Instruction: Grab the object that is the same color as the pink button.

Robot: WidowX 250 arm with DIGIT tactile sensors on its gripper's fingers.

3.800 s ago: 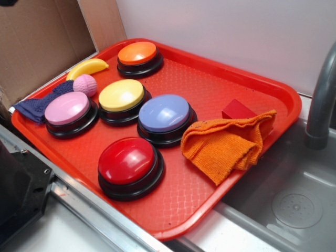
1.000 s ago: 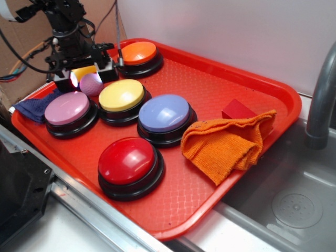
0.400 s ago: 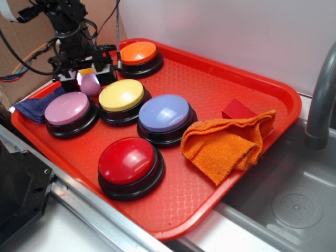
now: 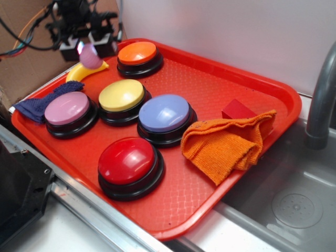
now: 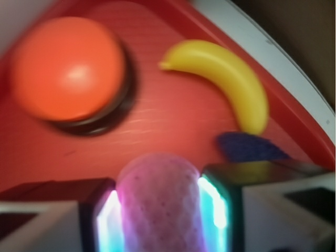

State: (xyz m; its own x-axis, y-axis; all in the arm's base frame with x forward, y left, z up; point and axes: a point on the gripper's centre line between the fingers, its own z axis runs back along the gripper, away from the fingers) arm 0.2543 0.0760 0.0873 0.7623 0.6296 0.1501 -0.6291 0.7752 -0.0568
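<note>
Gripper (image 4: 88, 46) is sitting w/ jaws closed snug on the pink ball (image 4: 91, 55), which you're holding clear above the banana (image 4: 84, 70) at the tray (image 4: 273, 89) back corner, well apart from the pink button (image 4: 67, 108), so grab is looking essentially done, nothing obvious left.

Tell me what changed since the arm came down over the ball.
The pincer has closed on the pink ball and lifted it off the tray, above the banana. Buttons, cloths and red block have not moved.
</note>
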